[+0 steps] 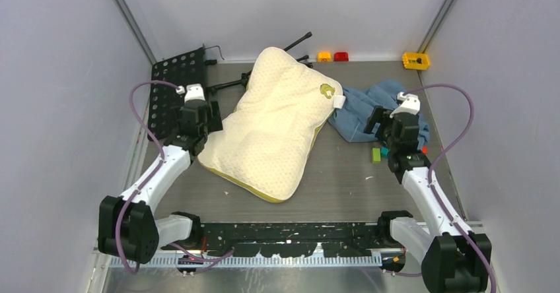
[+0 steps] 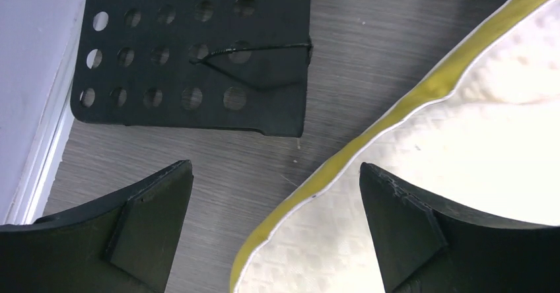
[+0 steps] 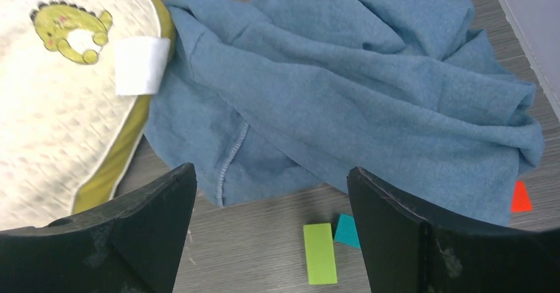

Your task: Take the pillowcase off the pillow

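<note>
The cream quilted pillow [image 1: 277,125] with yellow piping lies bare in the middle of the table, its green mark and white tag [image 3: 140,65] at the far right corner. The dusty blue pillowcase [image 1: 370,105] lies crumpled in a heap beside that corner, off the pillow. My left gripper [image 1: 201,111] hovers at the pillow's left edge; in the left wrist view its open jaws [image 2: 275,167] straddle the yellow piping [image 2: 409,101] without holding it. My right gripper [image 1: 385,123] is over the near edge of the pillowcase [image 3: 370,95], open [image 3: 271,169] and empty, above bare table.
A black perforated plate [image 1: 177,85] lies at the back left, with black stand legs [image 1: 297,42] behind the pillow. Small blocks sit at the back wall [image 1: 341,56] and back right corner [image 1: 415,60]. A green block [image 3: 320,253], a teal one [image 3: 345,230] and a red piece [image 3: 520,197] lie by the right gripper.
</note>
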